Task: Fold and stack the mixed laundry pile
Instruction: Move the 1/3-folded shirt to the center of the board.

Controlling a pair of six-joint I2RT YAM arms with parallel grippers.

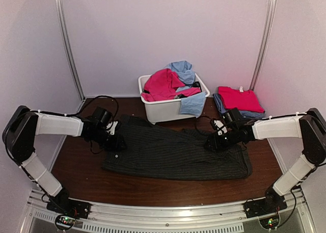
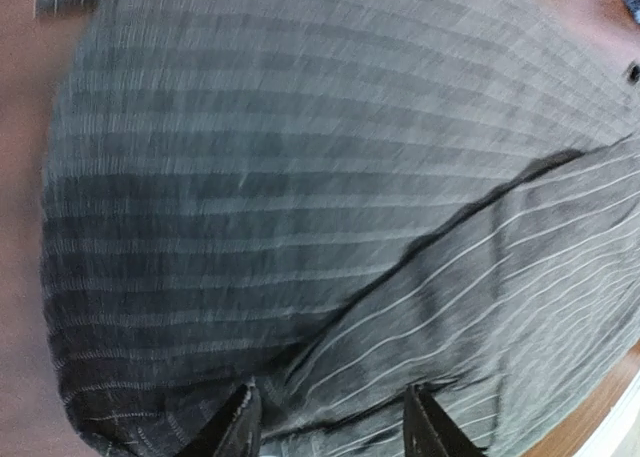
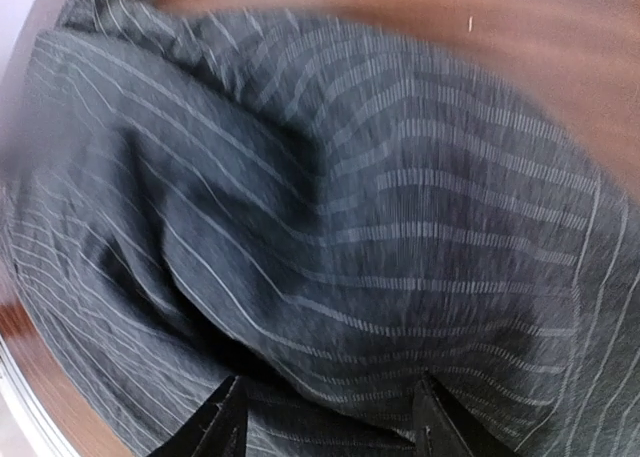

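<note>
Black, finely pinstriped cloth garment (image 1: 173,154) nearest, spread wide on the brown wooden table (image 1: 153,189) just in front of the white rectangular plastic tub (image 1: 163,113). Lies mostly flat, rumpled toward its right end; not yet folded. Left gripper (image 1: 116,144) down on the garment's left end, front-left of the tub: jaws parted about midway, fingertips (image 2: 240,427) on the cloth, no fold seen pinched between them. Right gripper (image 1: 210,144) at the other end, front-right of the tub: jaws likewise parted, cloth beneath them blurred, nothing visibly gripped. Looks like smoothing, or readying a first fold.

Farther back, inside the tub, the rest of the mixed laundry pile (image 1: 170,82): bright pink-red garment (image 1: 160,85), light blue garment (image 1: 182,70) heaped behind it, a light blue piece (image 1: 193,104) hanging over the tub's front-right rim. All unfolded.

Right of the tub, a small finished stack: folded pink-red top (image 1: 239,98) on a folded blue checked shirt (image 1: 222,106).

By judgement: two pieces done, one laid out, several left. Under halfway.
</note>
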